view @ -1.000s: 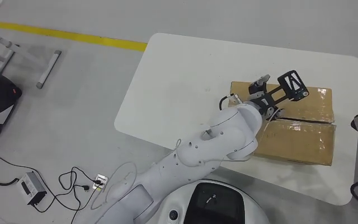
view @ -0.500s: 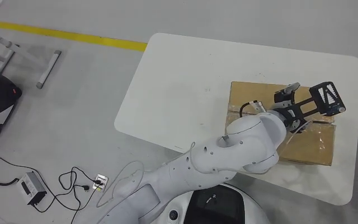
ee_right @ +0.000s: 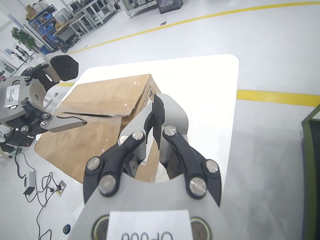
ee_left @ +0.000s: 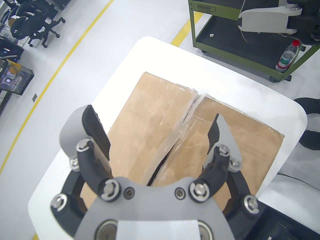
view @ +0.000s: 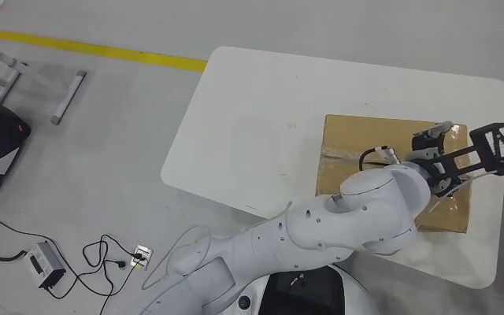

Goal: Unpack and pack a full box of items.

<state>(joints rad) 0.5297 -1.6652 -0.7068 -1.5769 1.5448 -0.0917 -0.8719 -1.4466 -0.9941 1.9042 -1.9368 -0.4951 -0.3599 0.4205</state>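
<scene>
Left gripper [ee_left: 153,116] hangs open above the box [view: 354,138] seam on the table [view: 260,102]; right gripper [ee_right: 153,108] is closed, empty, near the box.

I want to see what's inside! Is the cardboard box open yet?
Not yet. Nothing is unpacked: the cardboard box is closed, its taped seam partly split. The left gripper hangs over the seam, jaws open; the right gripper sits near the box's corner, jaws shut. Opening, unpacking and repacking remain.
</scene>
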